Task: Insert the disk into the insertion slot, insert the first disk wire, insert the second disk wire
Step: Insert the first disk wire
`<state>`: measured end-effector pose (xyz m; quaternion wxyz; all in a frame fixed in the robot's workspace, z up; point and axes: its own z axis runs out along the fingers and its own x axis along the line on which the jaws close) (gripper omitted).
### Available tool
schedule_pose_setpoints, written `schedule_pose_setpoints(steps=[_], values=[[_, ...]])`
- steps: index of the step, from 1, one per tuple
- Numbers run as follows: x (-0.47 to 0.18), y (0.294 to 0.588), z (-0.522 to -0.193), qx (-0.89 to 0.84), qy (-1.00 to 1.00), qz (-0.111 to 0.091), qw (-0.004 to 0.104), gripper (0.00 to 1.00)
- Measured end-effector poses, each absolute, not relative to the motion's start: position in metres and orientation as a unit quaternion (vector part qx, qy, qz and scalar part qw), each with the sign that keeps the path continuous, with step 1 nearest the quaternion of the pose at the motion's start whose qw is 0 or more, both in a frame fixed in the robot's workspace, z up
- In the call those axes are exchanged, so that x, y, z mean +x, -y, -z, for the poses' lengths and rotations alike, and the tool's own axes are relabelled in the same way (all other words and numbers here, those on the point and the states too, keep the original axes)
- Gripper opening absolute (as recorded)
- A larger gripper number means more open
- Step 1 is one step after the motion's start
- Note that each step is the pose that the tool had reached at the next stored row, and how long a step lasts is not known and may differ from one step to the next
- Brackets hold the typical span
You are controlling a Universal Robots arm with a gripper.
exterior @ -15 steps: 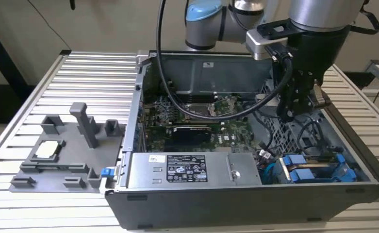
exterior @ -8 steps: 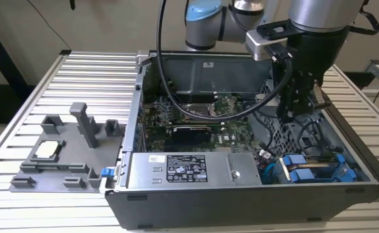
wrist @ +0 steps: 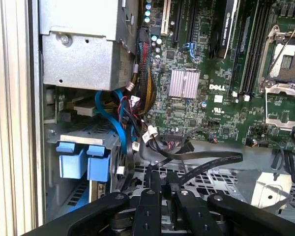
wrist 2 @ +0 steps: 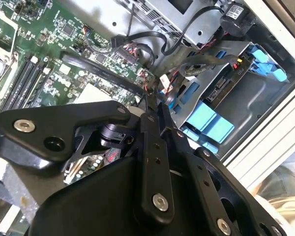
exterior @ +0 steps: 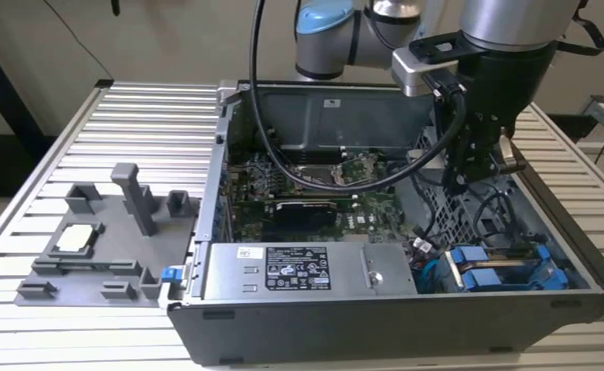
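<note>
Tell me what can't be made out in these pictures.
- The insertion slot: exterior view, the case wall hides its depth.
- Also, first wrist view: the gripper covers part of it.
- The wires: first wrist view, tangled, ends too small to trace.
- The perforated cage: exterior view, the arm hides part.

Desk: Where does the disk point(wrist 2: 225, 87) lie?

Photographer: On edge in the insertion slot point(exterior: 554, 272), a grey bay with blue rails at the near corner of the open case point(exterior: 384, 325), on the exterior view's right. The second wrist view catches it edge-on; 2 bright blue tabs point(wrist: 71, 160) stand at the bay's end.

Desk: And the wires?

Photographer: A blue wire point(wrist: 117, 123) curves down just beside the slot among red, yellow and black strands point(wrist: 127, 112). Whether any end is plugged into the disk cannot be told.
</note>
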<state>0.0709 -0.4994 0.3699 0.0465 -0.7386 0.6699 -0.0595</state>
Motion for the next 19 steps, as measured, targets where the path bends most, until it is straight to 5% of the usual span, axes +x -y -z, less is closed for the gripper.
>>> schedule_pose_setpoints(steps=[19], values=[[0.080,0.523,-0.368,-0.739,-0.670,0.058,0.045,0.16]])
